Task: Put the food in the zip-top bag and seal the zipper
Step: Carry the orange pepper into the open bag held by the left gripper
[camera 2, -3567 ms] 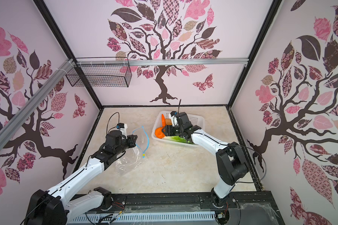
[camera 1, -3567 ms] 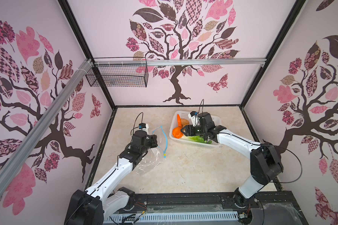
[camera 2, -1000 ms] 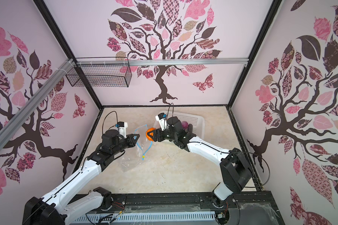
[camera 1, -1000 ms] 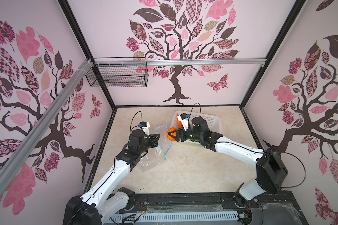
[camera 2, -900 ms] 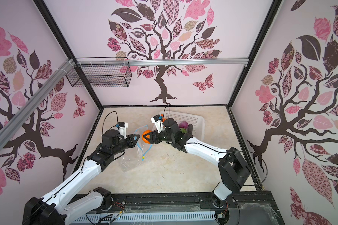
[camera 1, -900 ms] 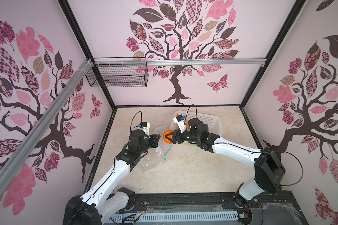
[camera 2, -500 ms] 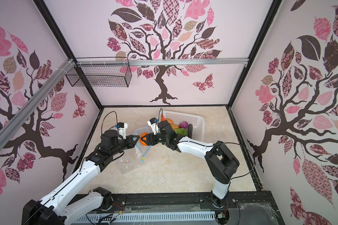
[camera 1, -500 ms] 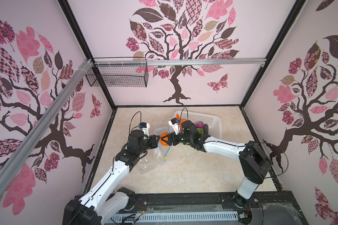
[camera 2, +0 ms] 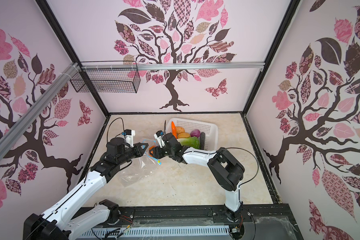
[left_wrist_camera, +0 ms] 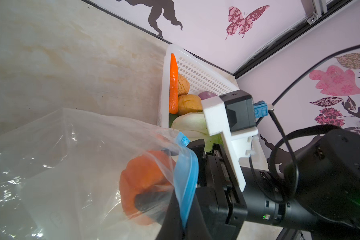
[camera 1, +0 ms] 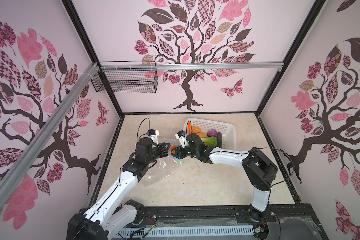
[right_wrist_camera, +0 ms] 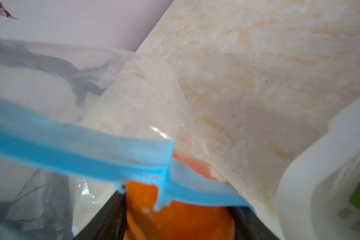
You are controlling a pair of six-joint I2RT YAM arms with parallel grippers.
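The clear zip-top bag [camera 1: 154, 174] [camera 2: 133, 174] lies left of centre with its mouth raised. My left gripper [camera 1: 166, 148] [left_wrist_camera: 183, 224] is shut on the light blue zipper [left_wrist_camera: 187, 176] [right_wrist_camera: 71, 149], holding the mouth open. My right gripper [camera 1: 176, 151] [camera 2: 153, 153] grips the orange pumpkin [left_wrist_camera: 146, 180] [right_wrist_camera: 175, 216], which sits just inside the mouth behind the plastic. The zipper's yellow slider [camera 1: 181, 164] hangs at the strip's lower end. The carrot [camera 1: 190, 126], potatoes [camera 1: 202, 135], onion [camera 1: 212, 132], cabbage [camera 1: 210, 141] and eggplant [camera 1: 219, 138] lie in the basket.
The white perforated basket [camera 1: 227, 128] [camera 2: 208, 126] stands at the back right, close behind my right wrist. A black wire basket [camera 1: 125, 83] hangs on the rail at the back left. Walls enclose the marble floor [camera 1: 195, 182] on three sides.
My right gripper has carried the pumpkin leftward from the basket into the bag's mouth. The left gripper has kept its hold on the zipper edge and barely moved.
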